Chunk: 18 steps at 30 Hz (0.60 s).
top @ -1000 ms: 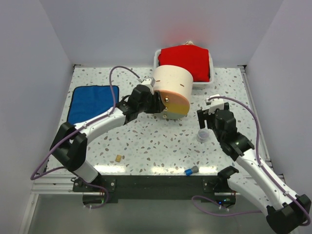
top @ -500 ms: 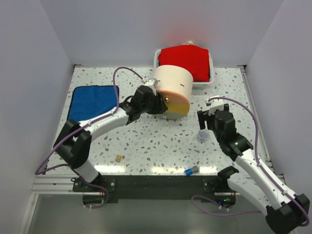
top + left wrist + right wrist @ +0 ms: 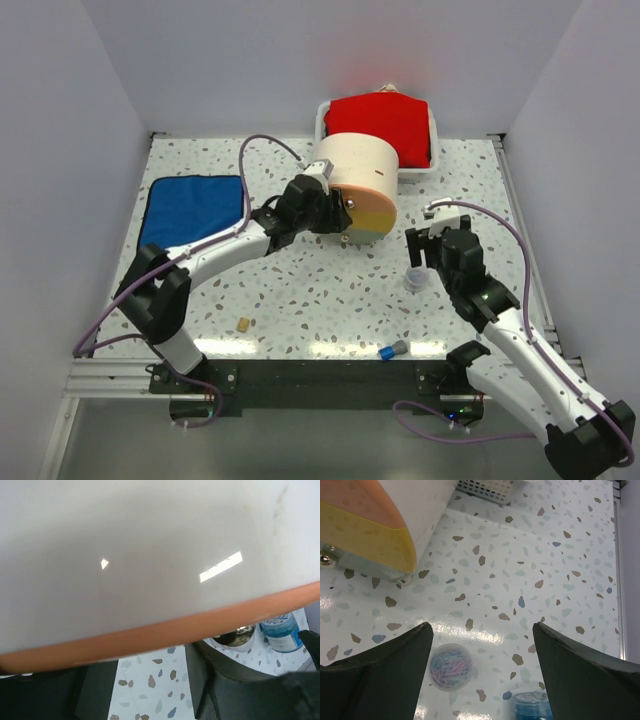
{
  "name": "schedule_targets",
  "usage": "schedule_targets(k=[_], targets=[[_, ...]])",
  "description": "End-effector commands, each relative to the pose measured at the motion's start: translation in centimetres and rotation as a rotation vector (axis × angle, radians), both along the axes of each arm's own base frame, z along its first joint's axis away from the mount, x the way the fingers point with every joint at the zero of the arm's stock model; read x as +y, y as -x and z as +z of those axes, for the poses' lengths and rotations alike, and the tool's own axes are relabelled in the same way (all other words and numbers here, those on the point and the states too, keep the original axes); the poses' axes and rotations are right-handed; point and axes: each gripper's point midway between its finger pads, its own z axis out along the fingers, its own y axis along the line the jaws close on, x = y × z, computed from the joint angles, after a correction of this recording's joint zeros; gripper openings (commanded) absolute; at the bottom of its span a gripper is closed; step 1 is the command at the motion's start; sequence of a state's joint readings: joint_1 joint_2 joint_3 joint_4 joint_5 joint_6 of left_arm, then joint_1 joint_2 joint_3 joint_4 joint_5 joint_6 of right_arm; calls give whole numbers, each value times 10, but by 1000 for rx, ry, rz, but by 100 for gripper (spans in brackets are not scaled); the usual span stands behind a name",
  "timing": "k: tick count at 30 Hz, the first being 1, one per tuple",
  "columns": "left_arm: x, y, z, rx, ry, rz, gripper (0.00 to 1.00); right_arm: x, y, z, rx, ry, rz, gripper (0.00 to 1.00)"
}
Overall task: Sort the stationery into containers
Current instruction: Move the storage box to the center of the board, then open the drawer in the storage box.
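Observation:
The containers are yellow-orange drawers point(image 3: 372, 212) in a cream half-cylinder unit point(image 3: 358, 170). My left gripper point(image 3: 335, 214) is pressed against the drawer front, open. In the left wrist view the drawer's orange edge point(image 3: 165, 632) and pale side fill the frame above my left gripper point(image 3: 150, 680), with only table between the fingers; a gold knob point(image 3: 237, 636) shows at right. My right gripper point(image 3: 430, 240) point(image 3: 482, 645) hovers open over a clear cup point(image 3: 416, 278) point(image 3: 451, 667) of coloured clips and a small blue jar point(image 3: 532, 705) point(image 3: 281, 630). A tan eraser point(image 3: 242, 324) and a blue-grey cap piece point(image 3: 392, 351) lie near the front edge.
A blue cloth point(image 3: 195, 205) lies flat at the left. A white tray point(image 3: 322, 125) holding a red cloth point(image 3: 380, 122) stands behind the drawer unit. The side walls close in the table on both sides.
My left gripper has moved right toward the unit, and the drawer front has shifted slightly right with it. The right arm has not moved.

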<state>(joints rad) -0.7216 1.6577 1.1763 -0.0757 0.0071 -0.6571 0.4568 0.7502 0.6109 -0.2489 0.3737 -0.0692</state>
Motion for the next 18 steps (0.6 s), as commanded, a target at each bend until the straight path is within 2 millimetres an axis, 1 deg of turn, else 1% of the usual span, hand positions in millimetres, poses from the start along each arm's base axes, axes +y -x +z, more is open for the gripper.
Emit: schedule_targets(k=[1,2,4,5,6,8,10,12,14,15,18], targets=[[-7,-2,39,-119,2,26,61,2,-4,9,-50,-45,-11,85],[-6,2,43,-139,-6,24,62,2,-5,8,-50,-45,-9,85],[2,9,33,-151,-69,41,63,4,-5,7,-48,-48,-4,85],[5,12,32,-156,-80,44,63,4,-6,7,-48,-51,-6,85],[10,14,23,-162,-118,46,63,5,-6,6,-45,-52,-4,85],[18,14,17,-186,-156,64,61,5,-7,8,-55,-56,-4,85],[27,8,12,-238,-198,94,58,4,-7,7,-56,-55,-8,85],[30,-1,16,-307,-223,103,55,3,-7,7,-57,-55,-11,85],[32,-6,17,-336,-254,106,54,2,-6,5,-52,-54,-15,85],[34,-11,21,-361,-271,117,53,0,-6,5,-52,-56,-22,85],[32,-13,23,-378,-278,109,52,-3,-6,3,-51,-65,-34,85]])
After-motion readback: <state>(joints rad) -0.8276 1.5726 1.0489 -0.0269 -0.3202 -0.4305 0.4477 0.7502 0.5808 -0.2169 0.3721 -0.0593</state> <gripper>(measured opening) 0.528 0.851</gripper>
